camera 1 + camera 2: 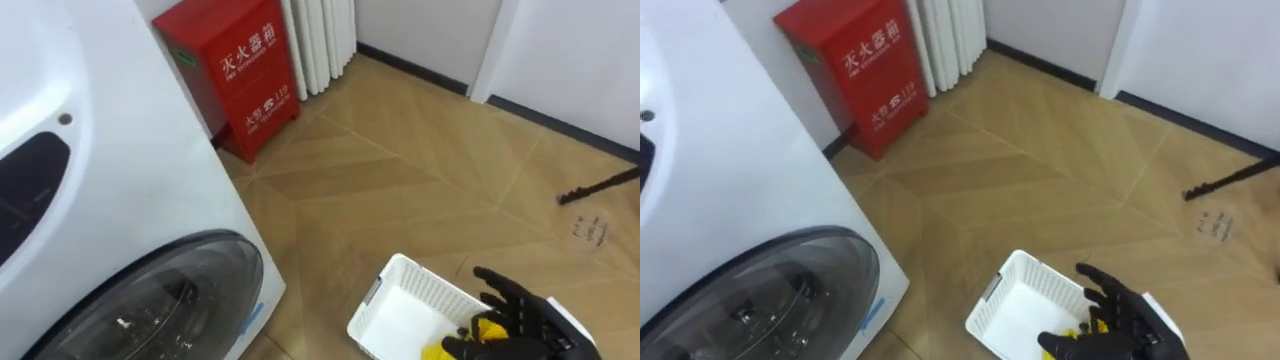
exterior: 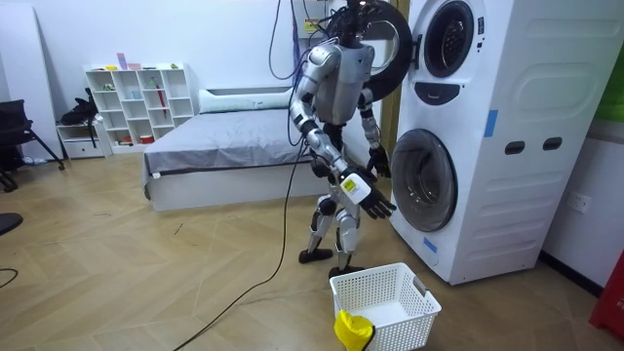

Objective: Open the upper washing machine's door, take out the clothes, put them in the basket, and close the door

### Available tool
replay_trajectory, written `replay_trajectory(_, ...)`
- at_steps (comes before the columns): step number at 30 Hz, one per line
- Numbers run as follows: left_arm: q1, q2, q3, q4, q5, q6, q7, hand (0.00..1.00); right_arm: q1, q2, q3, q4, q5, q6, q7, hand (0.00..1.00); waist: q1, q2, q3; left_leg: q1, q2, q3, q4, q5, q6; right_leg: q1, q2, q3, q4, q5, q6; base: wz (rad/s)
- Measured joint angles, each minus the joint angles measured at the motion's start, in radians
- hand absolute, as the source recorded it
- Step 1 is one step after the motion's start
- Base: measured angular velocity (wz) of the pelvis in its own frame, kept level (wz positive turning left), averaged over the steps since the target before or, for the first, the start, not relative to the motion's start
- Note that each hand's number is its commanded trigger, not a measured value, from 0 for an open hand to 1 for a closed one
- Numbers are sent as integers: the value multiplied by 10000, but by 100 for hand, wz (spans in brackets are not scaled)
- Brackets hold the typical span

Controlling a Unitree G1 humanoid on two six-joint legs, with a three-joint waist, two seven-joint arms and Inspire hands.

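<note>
Before the stacked washing machine (image 2: 468,146), the robot stands facing the lower door (image 2: 424,180). Its right hand (image 1: 515,305) hangs above the white basket (image 1: 425,285) on the floor, with its fingers spread wide and holding nothing. A yellow cloth (image 2: 353,330) lies in the basket, draped over one corner. The left hand (image 2: 380,161) is near the lower door. It looks empty, and it is fully open.
</note>
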Motion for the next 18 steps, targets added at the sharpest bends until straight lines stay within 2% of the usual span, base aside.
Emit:
replay_trajectory(4, 222, 1, 0, -24, 3, -28, 0, 0, -52, 82, 0, 181, 10, -173, -81, 0, 55, -39, -11, -154, 64, -413, 265, 6, -10, 7, -177, -386, -9, -101, -76, 29)
replay_trajectory(6, 287, 6, 1, -39, 4, -28, 0, 0, -110, 139, 0, 252, 31, -184, -131, 0, 222, -56, -17, -158, 72, -462, 264, 9, -14, 6, -213, -479, -20, -121, -99, 16)
replay_trajectory(10, 292, 9, 3, -64, 2, -45, 1, 0, -111, 209, 7, 383, 55, -197, -178, 0, 295, -74, -25, -108, 50, -853, 260, 64, -13, 127, -444, -912, -12, -297, -152, 35)
replay_trajectory(12, 289, 10, 4, -77, 22, -62, 1, 0, 4, 334, 8, 414, 100, -249, -187, 0, 309, -116, -28, 11, 76, -914, 258, 105, -35, 313, -525, -1119, -35, -351, -186, 36)
replay_trajectory(14, 351, -4, 3, -149, 317, -60, 1, 0, 190, 425, 25, 467, 43, -250, -179, 0, 533, -187, -45, 246, 142, -993, 258, 122, -67, 656, -549, -1308, -195, -384, -238, 22)
replay_trajectory(15, 389, -3, 4, -185, 412, -59, 1, 0, 216, 425, 41, 532, 33, -250, -176, 0, 528, -195, -45, 297, 186, -1034, 258, 130, -81, 753, -578, -1401, -246, -393, -257, 38)
replay_trajectory(17, 470, -5, 13, -387, 487, -23, 33, 0, 298, 476, 45, 1108, 42, -256, -295, 0, 573, -263, -49, 509, 218, -1232, 233, 171, -148, 1167, -669, -1741, -496, -407, -312, 50)
replay_trajectory(18, 501, -4, 13, -467, 503, -24, 68, 0, 367, 528, 44, 1197, 40, -250, -404, 0, 642, -308, -53, 573, 223, -1331, 227, 190, -170, 1265, -670, -1765, -543, -409, -318, 41)
